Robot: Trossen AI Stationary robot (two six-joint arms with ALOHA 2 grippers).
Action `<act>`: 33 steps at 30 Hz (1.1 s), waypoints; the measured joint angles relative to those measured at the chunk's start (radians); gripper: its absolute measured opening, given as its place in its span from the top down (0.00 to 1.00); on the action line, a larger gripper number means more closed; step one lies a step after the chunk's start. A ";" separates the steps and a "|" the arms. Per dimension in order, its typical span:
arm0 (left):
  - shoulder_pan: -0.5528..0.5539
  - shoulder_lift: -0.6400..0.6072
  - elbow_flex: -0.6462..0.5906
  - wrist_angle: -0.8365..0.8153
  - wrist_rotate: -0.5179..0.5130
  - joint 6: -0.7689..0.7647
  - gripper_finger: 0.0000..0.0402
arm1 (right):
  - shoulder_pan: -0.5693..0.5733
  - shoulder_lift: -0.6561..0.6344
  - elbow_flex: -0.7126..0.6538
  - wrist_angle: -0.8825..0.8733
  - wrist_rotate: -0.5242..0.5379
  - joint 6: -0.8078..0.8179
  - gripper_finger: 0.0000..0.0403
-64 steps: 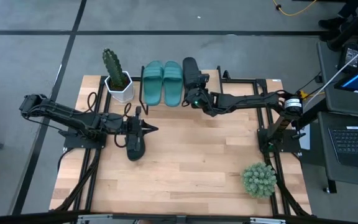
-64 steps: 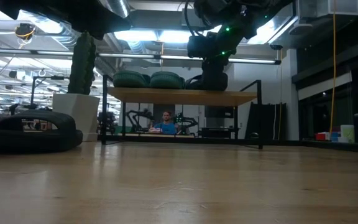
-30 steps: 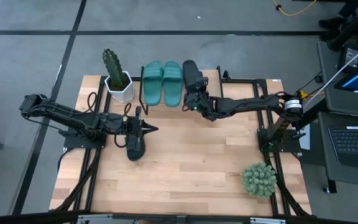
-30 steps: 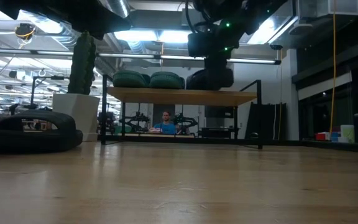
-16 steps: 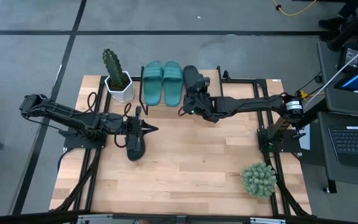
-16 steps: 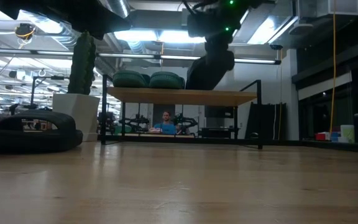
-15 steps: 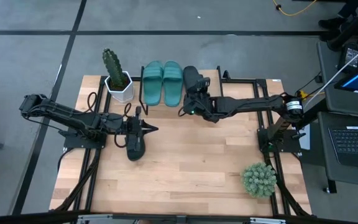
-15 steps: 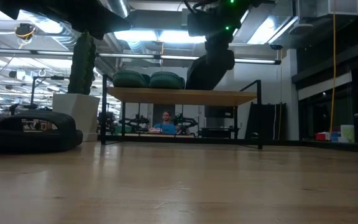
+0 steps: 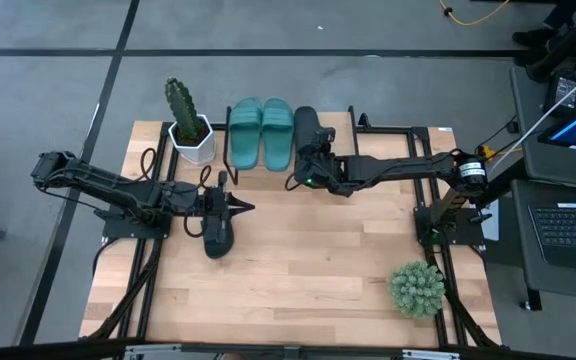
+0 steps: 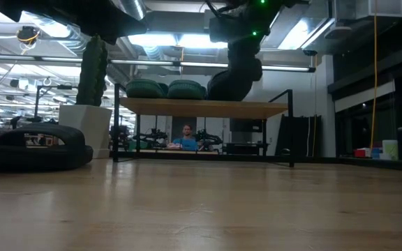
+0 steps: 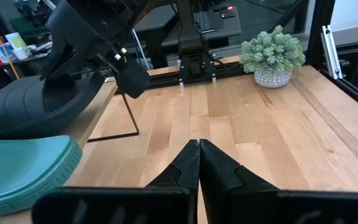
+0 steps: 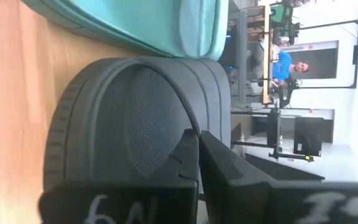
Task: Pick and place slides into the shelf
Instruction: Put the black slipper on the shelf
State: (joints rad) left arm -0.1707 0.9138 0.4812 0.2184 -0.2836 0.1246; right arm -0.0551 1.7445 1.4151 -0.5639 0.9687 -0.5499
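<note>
left pincer (image 9: 251,207) shut, right pincer (image 9: 303,168) shut

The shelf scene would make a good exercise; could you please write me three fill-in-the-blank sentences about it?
1. On the light wooden shelf lie two teal-green rubber slides, and their number is ____.
2. The right gripper is shut on the ____ rubber slide on the shelf.
3. The spiky green cactus stands in a ____ pot.

Missing words: two; black; white
</note>
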 joint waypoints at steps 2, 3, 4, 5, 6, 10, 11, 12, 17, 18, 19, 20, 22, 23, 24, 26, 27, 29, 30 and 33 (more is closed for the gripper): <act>0.000 0.000 0.000 0.000 0.000 -0.003 0.99 | 0.000 0.009 0.000 0.004 -0.023 0.000 0.99; 0.000 0.000 0.000 0.000 0.000 -0.007 0.99 | 0.000 0.014 0.000 0.000 -0.039 0.000 0.99; 0.000 0.000 0.000 0.000 0.000 -0.010 0.99 | 0.000 0.021 0.000 0.003 -0.049 0.000 0.99; 0.000 0.000 0.000 0.000 0.000 -0.010 0.99 | 0.000 0.028 0.000 0.004 -0.057 -0.001 0.99; 0.000 0.000 0.000 0.000 0.000 -0.010 0.99 | 0.000 0.035 0.000 0.003 -0.059 -0.001 0.99; 0.000 0.000 0.000 0.000 0.009 -0.010 0.99 | 0.000 0.056 0.000 0.009 -0.061 -0.004 0.98; 0.000 0.000 0.000 0.000 0.011 -0.010 0.99 | 0.000 0.059 0.001 0.011 -0.061 -0.004 0.98; 0.000 0.000 0.000 -0.001 0.012 -0.010 0.99 | 0.000 0.060 0.001 0.011 -0.061 -0.004 0.98; 0.000 0.000 0.000 -0.001 0.012 -0.010 0.99 | -0.001 0.060 0.001 0.038 -0.068 -0.003 0.95; 0.000 0.000 0.000 -0.001 0.012 -0.010 0.99 | -0.001 0.060 0.001 0.045 -0.071 -0.004 0.94; 0.000 0.000 0.000 -0.001 0.012 -0.010 0.99 | -0.001 0.060 0.001 0.051 -0.074 -0.004 0.94; 0.000 0.000 0.000 -0.001 0.012 -0.010 0.99 | -0.001 0.060 0.001 0.053 -0.076 -0.004 0.93; 0.000 0.000 0.000 -0.001 0.012 -0.010 0.99 | -0.001 0.060 0.001 0.055 -0.077 -0.004 0.93; 0.000 0.000 0.000 -0.001 0.012 -0.010 0.99 | -0.001 0.060 0.001 0.057 -0.077 -0.004 0.93; 0.000 0.000 0.000 -0.001 0.012 -0.010 0.99 | -0.001 0.060 0.001 0.058 -0.077 -0.004 0.93; 0.000 0.000 0.000 -0.001 0.012 -0.010 0.99 | -0.001 0.060 0.001 0.058 -0.077 -0.004 0.93; 0.000 0.000 0.000 -0.001 0.012 -0.010 0.99 | -0.001 0.060 0.000 0.058 -0.077 -0.004 0.92; 0.000 0.000 0.000 -0.001 0.012 -0.010 0.99 | -0.001 0.060 0.000 0.058 -0.077 -0.004 0.92; 0.000 0.000 0.000 -0.001 0.012 -0.010 0.99 | -0.001 0.060 0.000 0.059 -0.076 -0.004 0.92; 0.000 0.000 0.000 -0.001 0.012 -0.009 0.99 | -0.001 0.060 0.000 0.059 -0.076 -0.003 0.92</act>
State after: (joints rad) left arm -0.1707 0.9138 0.4816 0.2173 -0.2714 0.1153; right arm -0.0559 1.8046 1.4155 -0.5052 0.8925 -0.5527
